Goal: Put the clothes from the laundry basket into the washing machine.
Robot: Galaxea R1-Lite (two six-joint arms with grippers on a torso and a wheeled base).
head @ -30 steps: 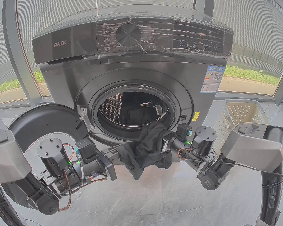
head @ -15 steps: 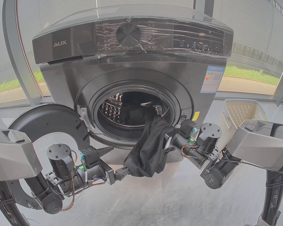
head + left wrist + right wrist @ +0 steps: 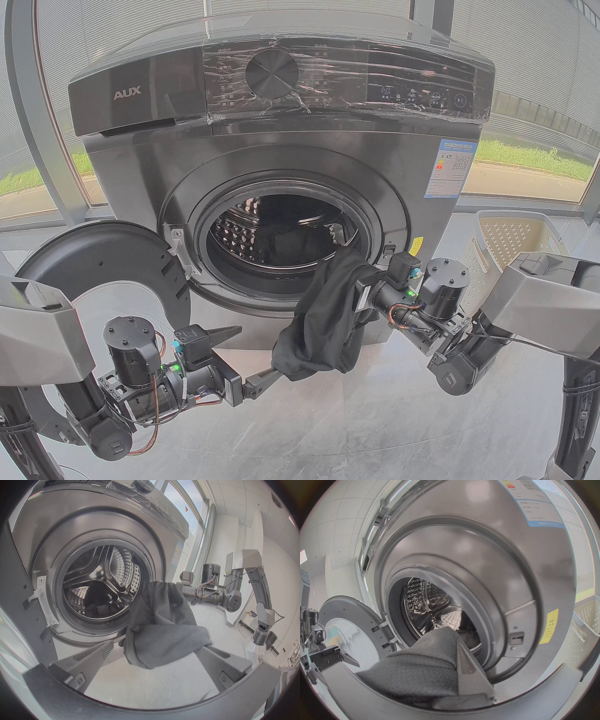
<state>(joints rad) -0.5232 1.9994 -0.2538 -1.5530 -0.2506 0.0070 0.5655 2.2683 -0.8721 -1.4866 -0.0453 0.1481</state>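
Note:
A black garment [image 3: 325, 312] hangs from my right gripper [image 3: 351, 292], which is shut on its top just in front of the lower right rim of the washing machine's drum opening [image 3: 281, 237]. In the right wrist view the cloth [image 3: 425, 667] covers the gripper [image 3: 450, 683], with one finger [image 3: 468, 667] showing. My left gripper [image 3: 259, 350] is open, low and left of the garment, and its lower fingertip touches the hanging end. In the left wrist view the garment [image 3: 162, 627] hangs between that gripper's spread fingers [image 3: 90, 661]. Dark clothes [image 3: 284, 244] lie inside the drum.
The round door [image 3: 100, 269] stands swung open to the left of the drum. A white perforated laundry basket [image 3: 519, 240] sits on the floor right of the machine, behind my right arm. Pale tiled floor [image 3: 350, 431] lies open in front.
My left arm has moved only a little, and the garment still hangs from the right gripper. The right gripper has lifted the garment toward the drum's rim.

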